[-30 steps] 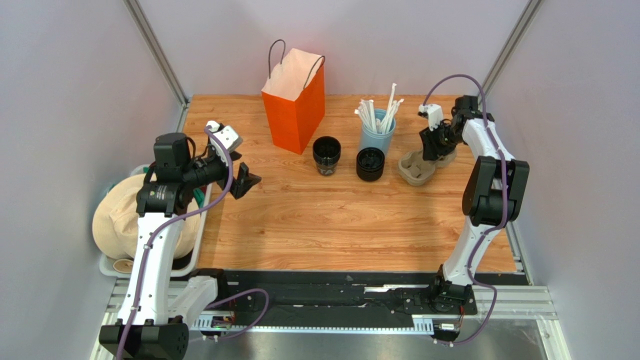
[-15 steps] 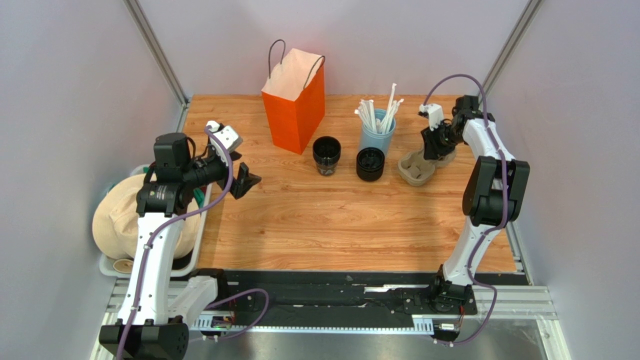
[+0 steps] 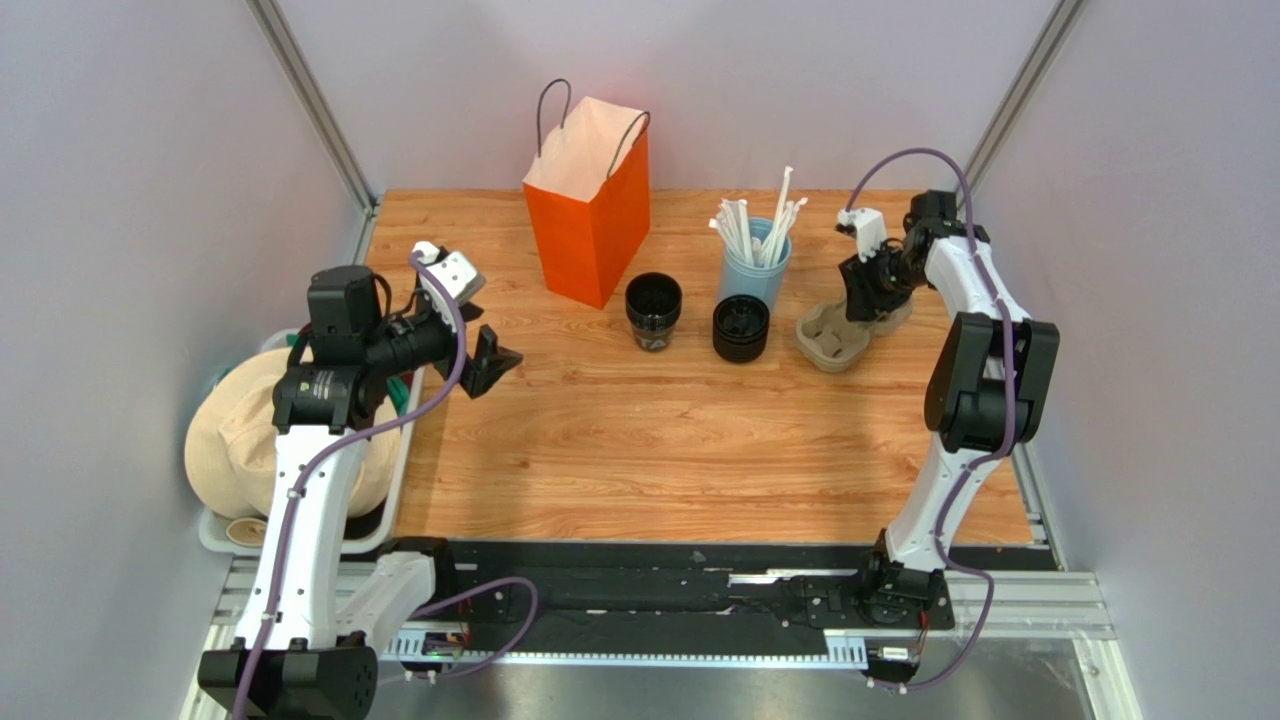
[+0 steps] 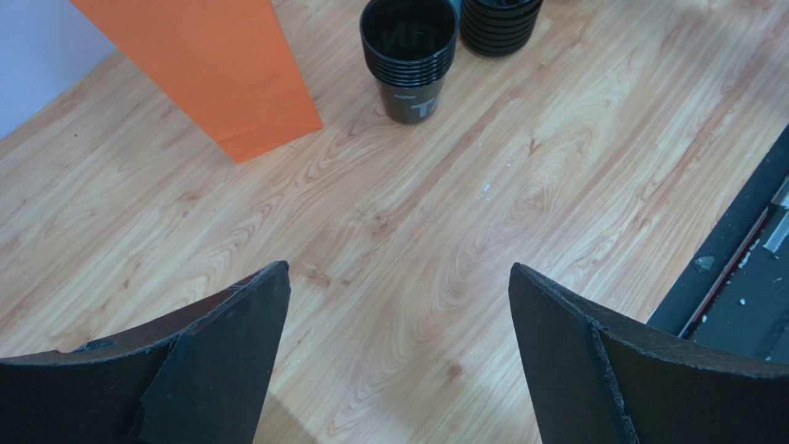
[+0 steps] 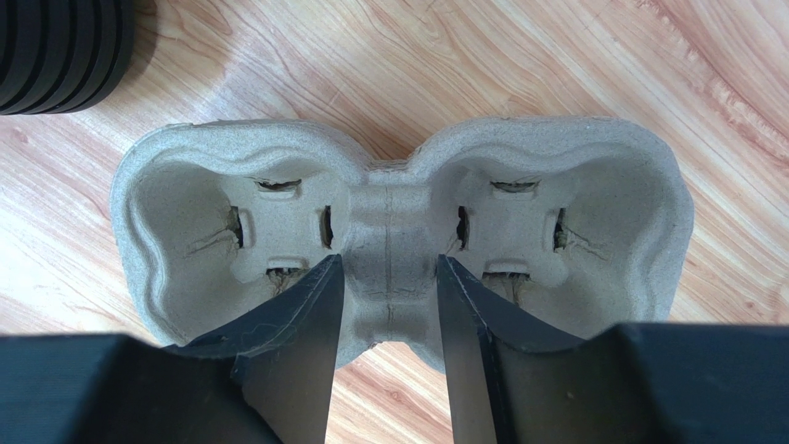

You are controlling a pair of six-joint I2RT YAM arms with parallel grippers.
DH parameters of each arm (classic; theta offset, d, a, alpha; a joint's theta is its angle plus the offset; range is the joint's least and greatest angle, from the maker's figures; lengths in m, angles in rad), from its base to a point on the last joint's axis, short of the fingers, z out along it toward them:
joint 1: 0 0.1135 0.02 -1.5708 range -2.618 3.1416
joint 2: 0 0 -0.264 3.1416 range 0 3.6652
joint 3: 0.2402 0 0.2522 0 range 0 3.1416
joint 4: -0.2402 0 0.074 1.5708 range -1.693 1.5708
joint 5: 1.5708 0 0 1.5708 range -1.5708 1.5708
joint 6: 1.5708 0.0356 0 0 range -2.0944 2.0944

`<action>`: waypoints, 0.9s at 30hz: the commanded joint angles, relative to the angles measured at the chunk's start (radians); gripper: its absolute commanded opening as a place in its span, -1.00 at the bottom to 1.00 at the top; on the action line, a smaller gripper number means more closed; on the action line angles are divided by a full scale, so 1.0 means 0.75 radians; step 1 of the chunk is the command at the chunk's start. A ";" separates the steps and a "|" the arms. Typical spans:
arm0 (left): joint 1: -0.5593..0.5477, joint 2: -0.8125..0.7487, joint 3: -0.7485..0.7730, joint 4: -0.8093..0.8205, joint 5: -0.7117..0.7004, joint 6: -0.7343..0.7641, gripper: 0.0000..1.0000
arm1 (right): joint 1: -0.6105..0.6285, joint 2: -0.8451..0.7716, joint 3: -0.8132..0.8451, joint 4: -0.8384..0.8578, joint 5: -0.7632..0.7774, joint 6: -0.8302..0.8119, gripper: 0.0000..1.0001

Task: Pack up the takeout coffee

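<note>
The takeout coffee cup (image 3: 654,311) is dark and stands open-topped, right of the orange bag; in the left wrist view (image 4: 408,55) it looks like several nested cups. A stack of black lids (image 3: 739,327) stands beside it. My left gripper (image 3: 489,360) is open and empty above bare wood (image 4: 396,270), well left of the cup. My right gripper (image 3: 864,293) is down on the grey-brown cardboard cup tray (image 3: 836,330), with one finger in each pocket, part open astride the tray's middle ridge (image 5: 389,261).
An orange paper bag (image 3: 589,195) stands open at the back. A pale blue cup of white straws (image 3: 754,263) stands behind the lids. A white bin holding a beige bundle (image 3: 248,428) sits off the table's left edge. Grey walls close in both sides.
</note>
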 commanded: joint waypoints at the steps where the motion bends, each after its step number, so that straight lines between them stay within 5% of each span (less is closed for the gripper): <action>1: -0.002 -0.012 0.003 0.018 0.026 0.033 0.95 | 0.008 -0.053 0.030 -0.003 -0.002 -0.021 -0.10; 9: -0.002 -0.010 0.003 0.016 0.024 0.033 0.95 | 0.006 -0.055 0.022 -0.005 -0.010 -0.032 0.22; 27: -0.002 -0.006 0.003 0.014 0.024 0.033 0.95 | 0.008 -0.026 0.024 0.009 0.002 -0.024 -0.02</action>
